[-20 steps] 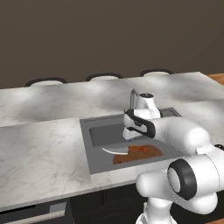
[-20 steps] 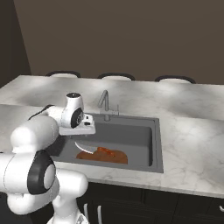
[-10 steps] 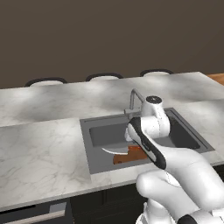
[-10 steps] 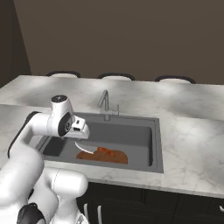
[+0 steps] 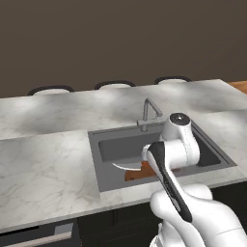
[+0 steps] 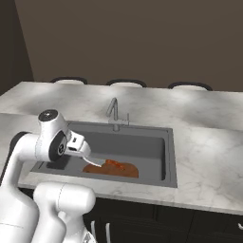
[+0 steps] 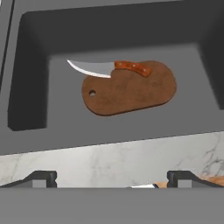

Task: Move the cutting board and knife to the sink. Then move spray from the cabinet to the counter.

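Gripper: the gripper (image 7: 111,178) hangs above the near rim of the sink, its two dark tips spread wide apart with nothing between them.
Counter: directly beneath the tips runs the front strip of the veined marble counter (image 7: 109,159), at 6 o'clock in the hand view.
Cutting board: the cutting board (image 7: 131,89) lies flat on the basin floor, at about 12 o'clock from the gripper, its hanging hole toward 9 o'clock.
Knife: the knife (image 7: 111,68) rests across the board's far edge, orange-red handle on the wood, pale blade curving off it toward 10 o'clock onto the basin floor.
Sink: the dark grey sink (image 5: 108,144) holds both items; its silver faucet (image 5: 148,112) stands at the far rim, at 12 o'clock in the left base view.
Step in hand: the sink delivery looks finished, judging by board and knife both lying in the basin; the arm appears free.
Next move: the spray comes next, which calls for turning away to the cabinet and closing on the bottle's slim neck.
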